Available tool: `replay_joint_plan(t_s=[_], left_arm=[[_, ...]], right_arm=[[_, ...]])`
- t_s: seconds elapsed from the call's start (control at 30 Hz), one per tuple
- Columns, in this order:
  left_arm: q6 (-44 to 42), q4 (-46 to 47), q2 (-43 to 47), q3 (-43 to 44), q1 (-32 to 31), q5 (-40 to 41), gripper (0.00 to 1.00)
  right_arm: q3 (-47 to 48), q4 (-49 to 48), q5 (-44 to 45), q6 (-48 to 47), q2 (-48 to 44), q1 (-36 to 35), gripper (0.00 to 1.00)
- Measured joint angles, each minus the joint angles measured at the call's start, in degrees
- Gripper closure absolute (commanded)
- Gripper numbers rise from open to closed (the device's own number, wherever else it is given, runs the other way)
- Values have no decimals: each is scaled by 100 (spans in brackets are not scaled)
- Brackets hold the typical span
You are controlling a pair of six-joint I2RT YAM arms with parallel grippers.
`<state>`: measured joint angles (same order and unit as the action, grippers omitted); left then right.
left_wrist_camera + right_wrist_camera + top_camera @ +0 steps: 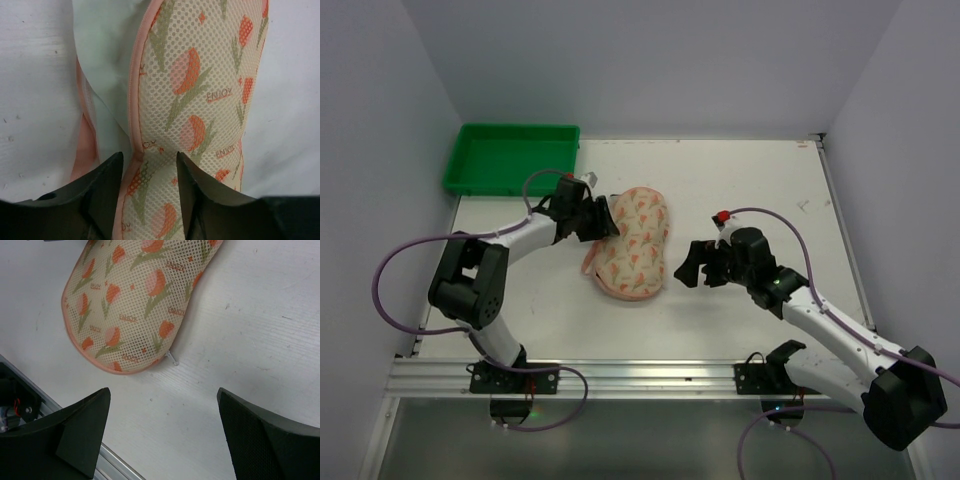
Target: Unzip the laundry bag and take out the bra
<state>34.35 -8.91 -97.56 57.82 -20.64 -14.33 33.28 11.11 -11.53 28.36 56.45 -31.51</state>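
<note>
The left gripper (597, 219) (148, 186) was seen narrowed onto the left side of the laundry bag (632, 245) (200, 100) (135, 300). In the left wrist view, printed mesh and pink rim filled the whole gap, and both dark fingers (105, 195) appeared to be pressed against the fabric. Beyond those fingers, the pink zipper rim was seen running up the case. To its left a stretch of pale lining (102, 60) was exposed, bordered by a second pink edge lower down, so the case appeared to be parted along that side.

The right gripper (692, 265) (165, 425) was held spread wide, with nothing between its fingers. It was poised above the bare bench (750, 190) (240, 340), near the bag's right side but apart from it. In the right wrist view, a small pale tab (174, 359) was seen sticking out from the rim at the rounded end of the case nearest that gripper.

The bag itself was laid on the bench between the two arms, its printed side up and its long axis running away from the bases. A green tray (510, 160) was placed at the far left corner, well apart from the bag. An aluminium rail (620, 375) was fixed along the near edge.
</note>
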Motion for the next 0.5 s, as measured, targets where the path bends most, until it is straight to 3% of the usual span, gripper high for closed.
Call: replay_joint_plan(t_s=[0.3, 0.33, 0.43, 0.5], left_arm=[[-96, 24, -4, 0, -44, -269, 83], [-98, 24, 7, 0, -50, -278, 92], [-98, 20, 81, 0, -66, -284, 100], [-98, 22, 157, 0, -72, -308, 100]], right_arm=[[0, -57, -13, 13, 7, 0, 11], [0, -63, -17, 11, 9, 0, 11], [0, -87, -20, 13, 15, 0, 11], [0, -94, -22, 15, 15, 0, 11]])
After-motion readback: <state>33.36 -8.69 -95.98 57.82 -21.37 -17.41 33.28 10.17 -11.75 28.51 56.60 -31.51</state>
